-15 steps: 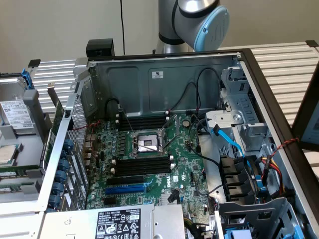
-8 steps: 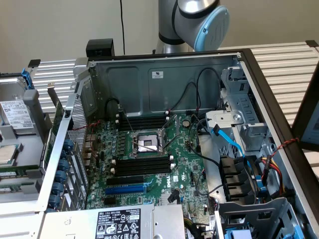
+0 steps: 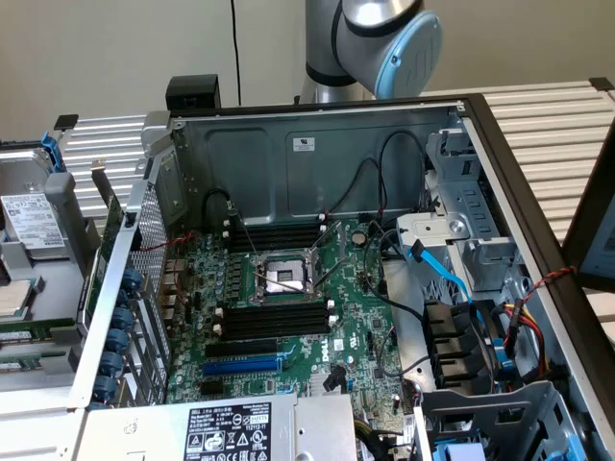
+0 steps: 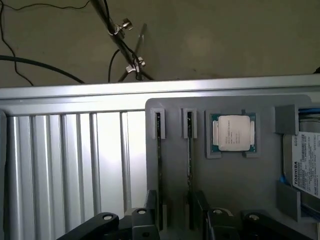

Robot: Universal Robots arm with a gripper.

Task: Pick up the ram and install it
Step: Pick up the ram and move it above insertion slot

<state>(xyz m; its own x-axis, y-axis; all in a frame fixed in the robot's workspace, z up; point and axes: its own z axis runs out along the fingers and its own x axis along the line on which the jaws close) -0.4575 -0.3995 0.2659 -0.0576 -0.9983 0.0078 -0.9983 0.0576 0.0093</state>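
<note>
Two ram sticks (image 4: 159,150) stand on their thin edges, side by side, in slots of a grey tray (image 4: 240,185). One arm (image 3: 370,38) rises behind the open computer case (image 3: 317,144), and its wrist looks straight down on the tray. Its jaws are partly open and hold nothing. They hang over one end of the sticks, with both sticks between them. One silver chip (image 4: 233,133) sits in the tray just beside the sticks, and one hard drive (image 4: 307,165) lies past it. The tray rests on a ribbed silver tabletop (image 4: 65,160).
</note>
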